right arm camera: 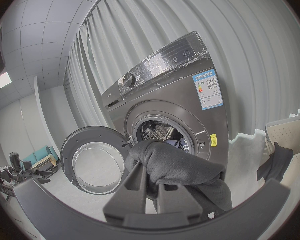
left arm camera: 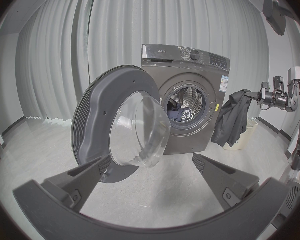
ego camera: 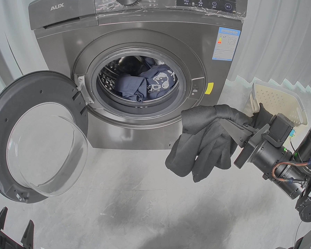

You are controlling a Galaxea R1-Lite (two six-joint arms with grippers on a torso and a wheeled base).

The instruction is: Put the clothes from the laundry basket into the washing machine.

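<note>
Greys and darks, mostly
Washing machine (ego camera: 58,52) gunmetal grey, hanging garment (ego camera: 204,139) black, drum clothes (ego camera: 134,85) navy with white cartoon print, laundry basket (ego camera: 276,101) cream with dotted holes, sticker (ego camera: 209,88) yellow.

My left gripper (left arm camera: 148,160) hangs low over the pale floor (left arm camera: 150,200), fingers (left arm camera: 89,174) spread wide with nothing between them. Dead ahead at twelve o'clock stands the grey washing machine (left arm camera: 203,140), its round door (left arm camera: 100,117) swung out toward eleven, the clear glass bowl (left arm camera: 140,130) bulging my way. Inside the drum (left arm camera: 191,99) lies a navy garment (left arm camera: 182,114) with a white print. Off at two o'clock my right gripper (left arm camera: 255,95) is clamped on a black garment (left arm camera: 231,120) that hangs beside the machine, in front of the cream laundry basket (left arm camera: 248,132) — pleated curtains (left arm camera: 123,24) behind everything.
</note>
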